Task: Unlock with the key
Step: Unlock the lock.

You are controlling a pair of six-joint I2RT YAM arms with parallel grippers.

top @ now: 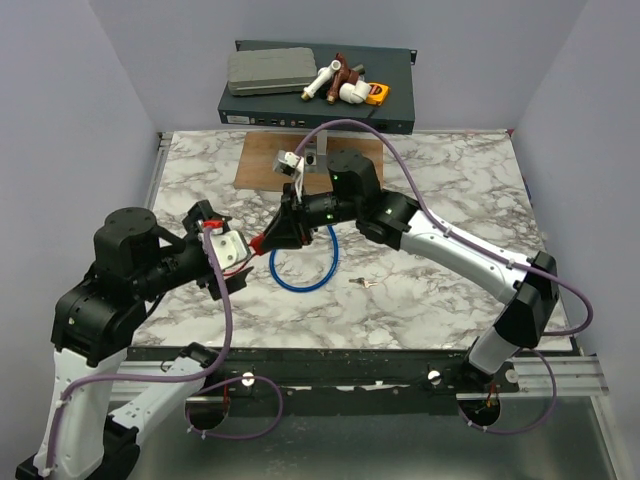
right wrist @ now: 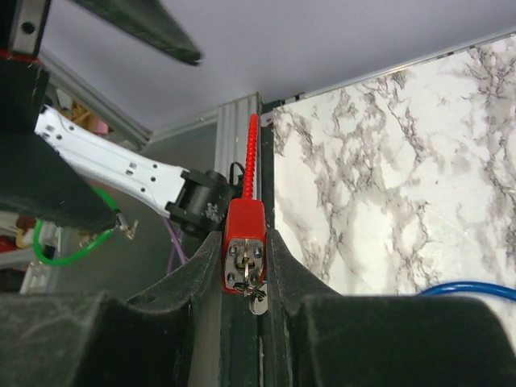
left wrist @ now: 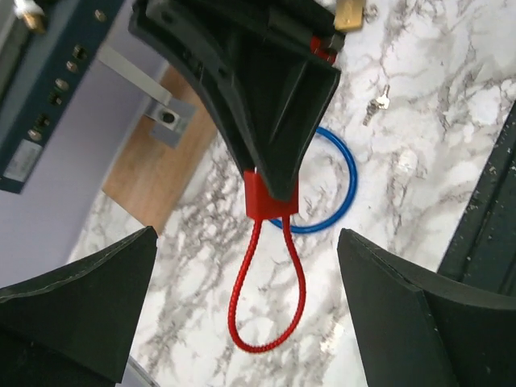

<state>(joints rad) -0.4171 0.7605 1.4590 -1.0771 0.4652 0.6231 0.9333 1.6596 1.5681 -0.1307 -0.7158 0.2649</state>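
the marble table (top: pixel 440 180) lies bare on my right side, out to its edge. the near side ends in a metal rail (top: pixel 330 360). a wooden board (top: pixel 260 160) sits at the far edge, and a blue cable ring (left wrist: pixel 352 173) lies on the marble below both claws. my right arm stretches in high from the right, its claw (right wrist: pixel 244 242) pinched on the red block of the lock (right wrist: pixel 246 270), held above the table. the red strap (left wrist: pixel 266 306) points at my left claw (left wrist: pixel 246 234), which gapes wide, facing the loop.
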